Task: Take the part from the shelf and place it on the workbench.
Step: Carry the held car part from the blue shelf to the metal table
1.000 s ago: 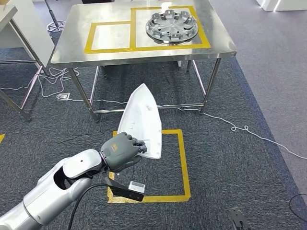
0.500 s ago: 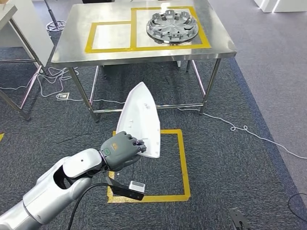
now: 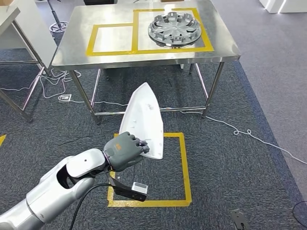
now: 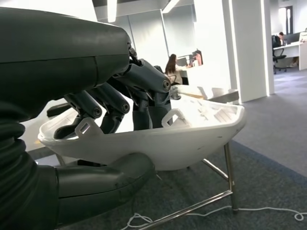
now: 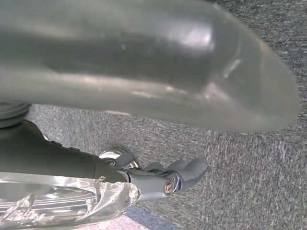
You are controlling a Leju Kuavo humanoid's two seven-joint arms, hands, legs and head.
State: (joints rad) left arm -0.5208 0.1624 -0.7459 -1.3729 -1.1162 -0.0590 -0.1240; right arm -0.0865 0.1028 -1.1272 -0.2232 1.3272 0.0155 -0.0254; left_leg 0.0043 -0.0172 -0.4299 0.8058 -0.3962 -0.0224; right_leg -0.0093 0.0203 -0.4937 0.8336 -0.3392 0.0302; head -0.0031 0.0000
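Note:
The part [image 3: 145, 117] is a white, pointed plastic shell. My left hand [image 3: 123, 151] grips it at its wide end, with the tip pointing toward the workbench [image 3: 108, 52] ahead. In the left wrist view the fingers [image 4: 145, 81] reach over the part's [image 4: 188, 136] rim into its hollow side and the thumb [image 4: 105, 179] presses from beneath. The steel workbench carries two yellow-taped rectangles; the smaller left one [image 3: 92, 38] is bare. My right hand [image 5: 173, 177] hangs over the carpet, its thumb and fingers apart with nothing between them.
A silver wheel cover [image 3: 174, 28] lies in the workbench's larger taped rectangle. A yellow taped square [image 3: 184, 167] marks the carpet under the part. White cables [image 3: 235, 130] trail across the floor by the bench legs. Another table [image 3: 21, 28] stands at the left. A person [image 4: 171, 64] sits far off.
The whole picture has shifted slightly, so the camera has moved. The left hand still holds the part the same way, at about the same height and a little more to the right in the picture.

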